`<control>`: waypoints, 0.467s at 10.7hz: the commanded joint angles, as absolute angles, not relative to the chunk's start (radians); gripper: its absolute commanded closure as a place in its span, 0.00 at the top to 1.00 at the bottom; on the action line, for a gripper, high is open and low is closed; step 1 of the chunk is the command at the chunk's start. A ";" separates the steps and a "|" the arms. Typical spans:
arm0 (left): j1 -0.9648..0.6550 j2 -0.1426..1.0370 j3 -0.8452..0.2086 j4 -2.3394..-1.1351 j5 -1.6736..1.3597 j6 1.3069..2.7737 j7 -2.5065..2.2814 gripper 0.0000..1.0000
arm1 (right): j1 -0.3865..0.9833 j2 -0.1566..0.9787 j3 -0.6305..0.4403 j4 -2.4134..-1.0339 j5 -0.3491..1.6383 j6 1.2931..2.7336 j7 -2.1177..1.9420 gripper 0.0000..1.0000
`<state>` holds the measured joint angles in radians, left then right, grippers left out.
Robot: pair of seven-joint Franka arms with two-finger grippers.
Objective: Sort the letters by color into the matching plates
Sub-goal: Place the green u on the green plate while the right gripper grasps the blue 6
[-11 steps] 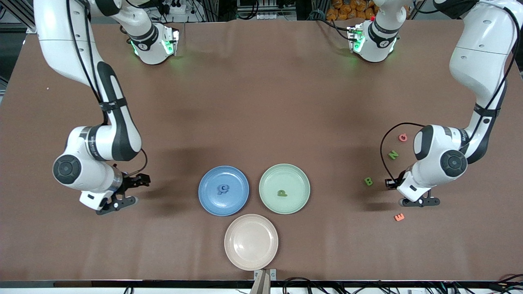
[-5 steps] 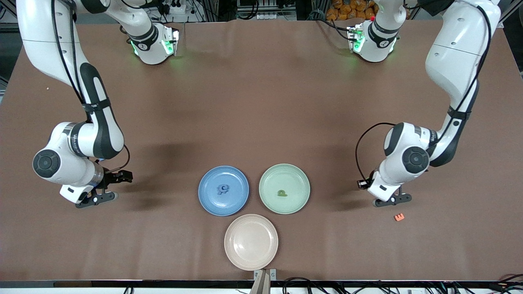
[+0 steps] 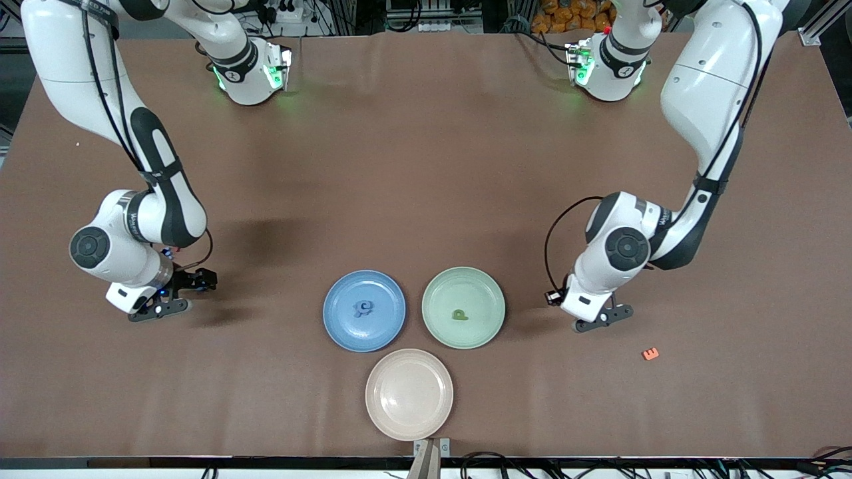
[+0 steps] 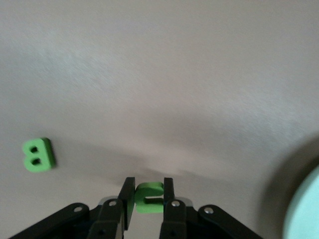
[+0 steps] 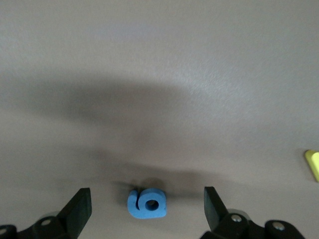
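A brown desk carries both Franka arms, whose bases stand along its edge farthest from the front camera. Three round plates lie near the camera edge: the blue plate toward the right arm's end, the pale green plate just beside it toward the left arm's end, and a beige plate nearer to the camera, between the two and close to both rims. The blue plate holds one blue letter; the green plate holds one green letter. The left hand is over bare desk just beside the green plate, at the left arm's end, and its fingers are clamped on a green letter piece, seen in the left wrist view with an edge of the green plate close by. A green letter B lies flat on the desk near that hand. The right hand is low over the desk at the right arm's end, well apart from the blue plate, its fingers spread wide and gripping nothing; a blue letter piece lies flat on the desk between the fingers, touching neither. A yellow piece shows at the edge of the right wrist view. A small orange letter E lies on the desk near the left hand, nearer to the camera.
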<state>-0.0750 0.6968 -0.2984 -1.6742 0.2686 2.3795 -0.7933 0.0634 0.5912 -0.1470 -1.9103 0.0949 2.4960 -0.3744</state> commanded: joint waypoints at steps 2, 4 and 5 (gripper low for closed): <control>-0.169 0.716 -0.285 -1.631 0.244 2.379 -0.934 0.00 | 0.026 0.537 -0.109 -2.003 0.083 2.545 -0.385 1.00; -0.199 0.724 -0.287 -1.597 0.241 2.379 -0.994 0.00 | 0.020 0.537 -0.109 -2.026 0.083 2.578 -0.385 1.00; -0.212 0.727 -0.287 -1.582 0.217 2.379 -1.008 0.00 | 0.017 0.537 -0.109 -2.035 0.083 2.594 -0.397 0.97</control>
<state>-0.1763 0.7075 -0.2980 -1.6372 0.2676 2.3800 -0.9662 0.0490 0.5785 -0.1324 -1.9727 0.0949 2.5546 -0.3745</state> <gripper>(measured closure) 0.731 0.000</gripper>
